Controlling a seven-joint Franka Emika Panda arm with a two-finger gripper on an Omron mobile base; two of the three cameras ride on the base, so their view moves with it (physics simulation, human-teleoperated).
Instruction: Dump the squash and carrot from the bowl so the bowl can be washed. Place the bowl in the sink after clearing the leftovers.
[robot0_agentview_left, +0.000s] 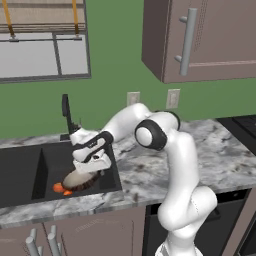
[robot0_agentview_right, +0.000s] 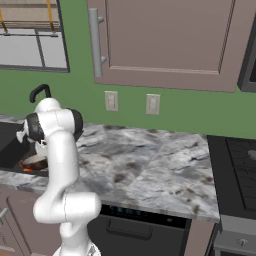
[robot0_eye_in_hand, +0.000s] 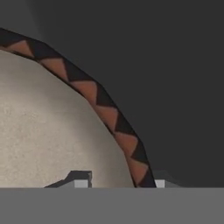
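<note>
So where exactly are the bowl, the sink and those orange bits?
bowl (robot0_agentview_left: 78, 178): left base view, its tan-grey outside, tipped over.
sink (robot0_agentview_left: 20, 172): left base view, bare black floor of the basin.
orange bits (robot0_agentview_left: 62, 189): left base view, the pieces beside the bowl's rim in the sink.

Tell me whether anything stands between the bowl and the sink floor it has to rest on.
Yes. The bowl hangs tilted inside the sink, gripper on its rim. An orange piece, squash or carrot, lies on the basin floor under its lower edge, so the bowl may land on it.
</note>
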